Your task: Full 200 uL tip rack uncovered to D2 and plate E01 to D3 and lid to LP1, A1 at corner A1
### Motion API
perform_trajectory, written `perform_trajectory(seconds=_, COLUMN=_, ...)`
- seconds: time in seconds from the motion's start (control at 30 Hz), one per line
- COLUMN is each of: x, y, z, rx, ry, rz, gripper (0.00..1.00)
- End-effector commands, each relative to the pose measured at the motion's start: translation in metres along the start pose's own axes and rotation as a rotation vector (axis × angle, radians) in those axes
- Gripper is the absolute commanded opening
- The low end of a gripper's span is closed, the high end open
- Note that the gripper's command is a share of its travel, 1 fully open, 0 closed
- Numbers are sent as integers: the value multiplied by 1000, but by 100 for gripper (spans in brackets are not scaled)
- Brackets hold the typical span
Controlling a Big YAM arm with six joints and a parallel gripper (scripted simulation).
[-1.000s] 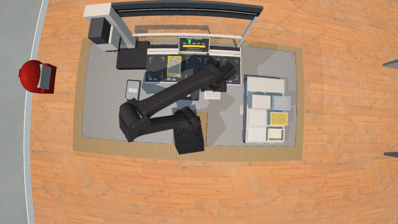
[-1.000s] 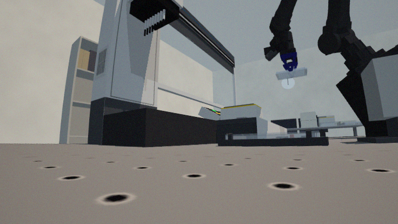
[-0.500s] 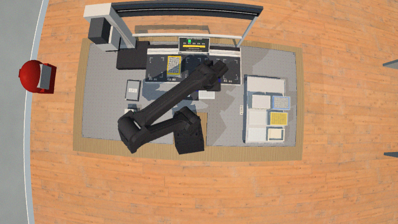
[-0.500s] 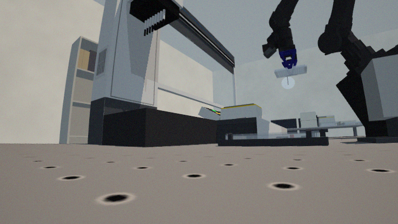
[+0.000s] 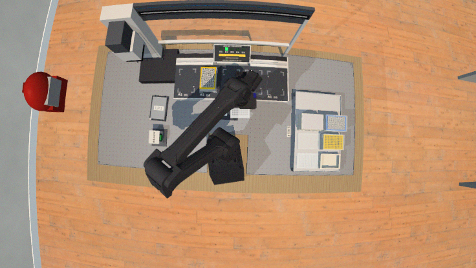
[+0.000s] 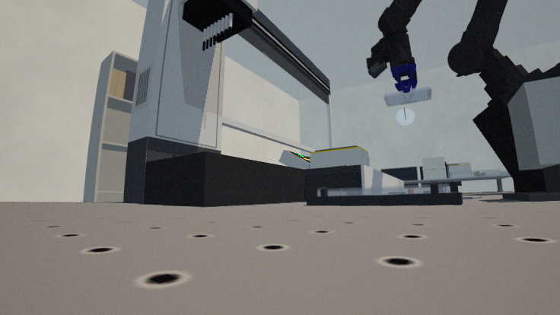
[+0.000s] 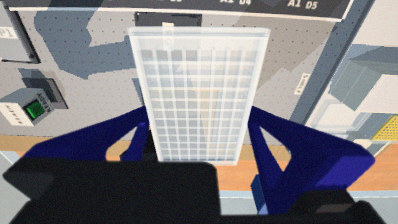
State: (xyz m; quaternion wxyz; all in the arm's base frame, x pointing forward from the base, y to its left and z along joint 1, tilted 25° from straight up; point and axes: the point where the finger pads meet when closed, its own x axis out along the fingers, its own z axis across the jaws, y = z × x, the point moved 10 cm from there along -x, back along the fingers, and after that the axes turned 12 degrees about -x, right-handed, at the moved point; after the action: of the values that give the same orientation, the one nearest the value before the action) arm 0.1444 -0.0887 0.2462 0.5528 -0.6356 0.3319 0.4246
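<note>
Gripper [image 7: 199, 131] clamped on a translucent gridded plate [image 7: 198, 95], held aloft, deck [image 5: 186, 81] at 12 o'clock

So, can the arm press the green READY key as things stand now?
Probably not yet: the hand is shut on the clear gridded plate, held high in the air. The green READY key itself lies uncovered, so its hand must be emptied first.

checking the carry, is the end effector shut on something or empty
Shut on the clear gridded plate: the end effector has blue fingers flanking it, held in mid-air.
</note>
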Motion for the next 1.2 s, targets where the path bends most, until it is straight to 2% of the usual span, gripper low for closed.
perform_trajectory(seconds=0.0, x=-3, y=-2, z=7, rx=28, ry=2, rz=-4, gripper=0)
perform_trajectory(seconds=0.7, x=-3, y=-11, z=46, rx=28, ry=1, rz=-8, gripper=0)
perform_trajectory(seconds=0.73, x=-16, y=-30, z=39, rx=19, ry=23, rz=-49, gripper=0)
perform_trajectory(seconds=0.77, x=-20, y=-35, z=38, rx=17, ry=27, rz=-58, gripper=0)
perform_trajectory(seconds=1.17, x=-19, y=-58, z=33, rx=18, ry=25, rz=-59, gripper=0)
